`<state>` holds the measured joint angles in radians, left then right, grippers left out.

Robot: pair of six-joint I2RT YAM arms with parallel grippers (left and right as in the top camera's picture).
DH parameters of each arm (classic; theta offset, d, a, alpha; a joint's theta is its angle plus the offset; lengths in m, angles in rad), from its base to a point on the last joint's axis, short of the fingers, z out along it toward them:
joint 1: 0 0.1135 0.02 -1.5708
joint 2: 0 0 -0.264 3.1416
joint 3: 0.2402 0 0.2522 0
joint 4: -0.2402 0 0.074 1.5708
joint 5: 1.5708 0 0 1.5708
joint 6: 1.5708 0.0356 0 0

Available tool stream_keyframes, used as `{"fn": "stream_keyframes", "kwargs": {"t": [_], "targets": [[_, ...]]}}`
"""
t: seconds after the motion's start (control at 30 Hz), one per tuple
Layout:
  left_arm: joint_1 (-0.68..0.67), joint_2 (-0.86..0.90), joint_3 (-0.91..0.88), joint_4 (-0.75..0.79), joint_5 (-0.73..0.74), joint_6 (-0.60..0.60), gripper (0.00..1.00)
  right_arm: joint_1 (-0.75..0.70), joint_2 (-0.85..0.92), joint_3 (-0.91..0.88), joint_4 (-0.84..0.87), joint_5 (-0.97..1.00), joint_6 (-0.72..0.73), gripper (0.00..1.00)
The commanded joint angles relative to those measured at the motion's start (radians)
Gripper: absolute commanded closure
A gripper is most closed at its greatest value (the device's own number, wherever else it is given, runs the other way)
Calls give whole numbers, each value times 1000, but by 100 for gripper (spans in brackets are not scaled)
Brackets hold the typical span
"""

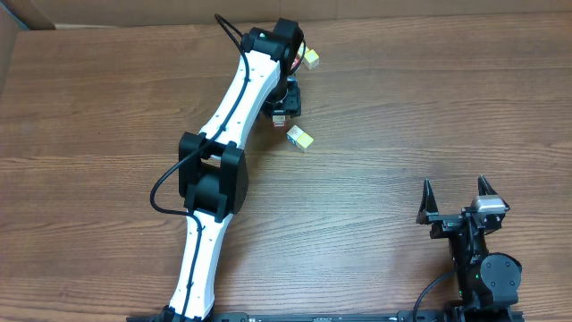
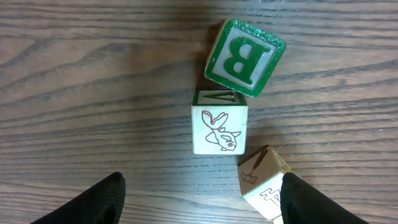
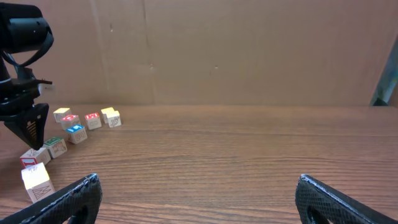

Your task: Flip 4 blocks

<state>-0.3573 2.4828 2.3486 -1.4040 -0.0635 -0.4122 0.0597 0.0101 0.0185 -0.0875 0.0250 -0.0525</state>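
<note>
Blocks [image 2: 219,127] judged light, stiff, smooth; to be taken on 2 opposite sides. B block [image 2: 244,57] tilted, at 12 o'clock from left claw [image 2: 202,186], open, empty; right claw [image 3: 196,186] open.

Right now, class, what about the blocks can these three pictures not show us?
Right wrist: the blocks are too small to read.
Overhead: the left arm covers most of them.
Left wrist: the corner block is cut off by the left gripper's finger and the bottom edge; its letter is unreadable.
</note>
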Motion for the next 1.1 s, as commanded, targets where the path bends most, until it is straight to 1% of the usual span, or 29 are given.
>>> {"fn": "stream_keyframes", "kwargs": {"t": [0.0, 0.07, 0.23, 0.43, 0.6, 0.67, 0.8, 1.07], "targets": [[9, 15, -12, 8, 12, 11, 28, -3, -7, -10, 6, -5, -1, 0], [9, 16, -12, 8, 12, 12, 29, -3, -7, -10, 6, -5, -1, 0], [6, 16, -16, 25, 1, 13, 28, -3, -7, -10, 6, -5, -1, 0], [5, 16, -26, 75, -11, -10, 31, -3, -7, -10, 6, -5, -1, 0], [5, 16, -31, 82, -15, -16, 39, -3, -7, -10, 6, -5, -1, 0], [4, 16, -46, 92, -15, -18, 41, -3, -7, -10, 6, -5, -1, 0], [4, 16, -109, 158, -15, -34, 40, -3, -7, -10, 6, -5, -1, 0], [5, 16, -179, 237, -30, -41, 44, -3, -7, -10, 6, -5, -1, 0]]}}
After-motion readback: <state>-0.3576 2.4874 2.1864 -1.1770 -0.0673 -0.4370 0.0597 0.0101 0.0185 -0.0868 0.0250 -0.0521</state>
